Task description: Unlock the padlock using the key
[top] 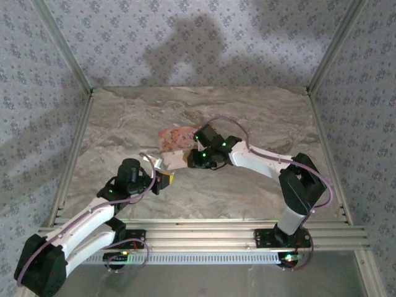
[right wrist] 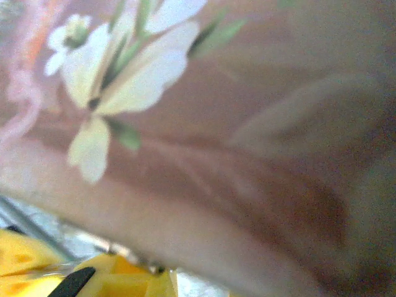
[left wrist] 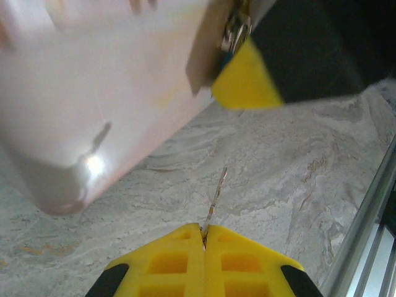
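Note:
The pink flower-lidded box (top: 173, 143) lies mid-table. My left gripper (top: 167, 179) sits just in front of it, shut on the thin metal key (left wrist: 216, 193). The key sticks out from between the yellow fingertips (left wrist: 185, 241) toward the box (left wrist: 93, 80). The key's tip hangs over bare table, short of the box's front. The tiny padlock (left wrist: 230, 44) hangs at the middle of the box's front. My right gripper (top: 197, 156) is at that spot, one yellow finger (left wrist: 247, 83) against the padlock, closed on it. In the right wrist view the box lid (right wrist: 216, 124) is blurred and very close.
The marble tabletop (top: 247, 117) is bounded by an aluminium frame (top: 74, 154) and patterned fabric walls. A frame rail (left wrist: 365, 229) runs close on the right of the left wrist view. The rails at the near edge carry the arm bases.

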Tool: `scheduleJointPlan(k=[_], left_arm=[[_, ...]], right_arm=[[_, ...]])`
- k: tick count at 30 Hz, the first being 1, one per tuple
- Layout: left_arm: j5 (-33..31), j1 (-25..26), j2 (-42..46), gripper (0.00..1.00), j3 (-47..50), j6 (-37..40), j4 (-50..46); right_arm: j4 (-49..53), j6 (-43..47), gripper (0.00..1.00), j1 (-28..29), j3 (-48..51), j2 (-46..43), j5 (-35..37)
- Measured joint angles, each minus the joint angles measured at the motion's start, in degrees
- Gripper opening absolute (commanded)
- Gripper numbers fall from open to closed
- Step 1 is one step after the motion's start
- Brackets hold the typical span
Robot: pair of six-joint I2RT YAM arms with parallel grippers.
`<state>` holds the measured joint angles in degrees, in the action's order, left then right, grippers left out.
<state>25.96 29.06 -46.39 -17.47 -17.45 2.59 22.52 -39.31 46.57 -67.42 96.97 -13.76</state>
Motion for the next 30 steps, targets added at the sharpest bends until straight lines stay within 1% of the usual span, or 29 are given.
scheduleJointPlan(k=[6, 10, 11, 14, 15, 17, 21, 24, 30], left_arm=[[-2.6, 0.4, 5.2, 0.00, 1.6, -1.7, -1.1], [-4.0, 1.0, 6.8, 0.00, 3.4, -2.8, -2.0], [-4.4, 1.1, 7.1, 0.00, 3.5, -3.0, -2.4], [-5.1, 1.2, 7.6, 0.00, 3.6, -3.2, -3.1], [-5.3, 1.3, 7.8, 0.00, 3.6, -3.2, -3.4], [-5.7, 1.4, 8.1, 0.00, 3.6, -3.2, -4.1], [-5.9, 1.4, 8.5, 0.00, 3.6, -3.2, -4.7], [-5.9, 1.4, 8.9, 0.00, 3.6, -3.2, -5.0], [-5.9, 1.4, 8.9, 0.00, 3.6, -3.2, -5.5]], right_arm=[[-4.7, 3.2, 0.00, 2.7, 6.5, 2.8, 5.7], [-6.9, 4.8, 0.00, 4.2, 7.5, 4.6, 8.8], [-7.5, 5.2, 0.07, 4.7, 7.5, 4.6, 10.1], [-7.8, 5.2, 0.31, 6.3, 7.4, 4.6, 14.3], [-7.6, 5.0, 0.37, 7.0, 7.3, 4.7, 16.3], [-7.0, 4.4, 0.43, 8.3, 7.0, 4.7, 20.4], [-5.7, 2.4, 0.44, 10.8, 5.2, 4.7, 28.5], [-5.6, 0.7, 0.44, 12.0, 4.5, 4.8, 32.5], [-5.4, -1.2, 0.43, 12.2, 3.1, 7.0, 35.7]])
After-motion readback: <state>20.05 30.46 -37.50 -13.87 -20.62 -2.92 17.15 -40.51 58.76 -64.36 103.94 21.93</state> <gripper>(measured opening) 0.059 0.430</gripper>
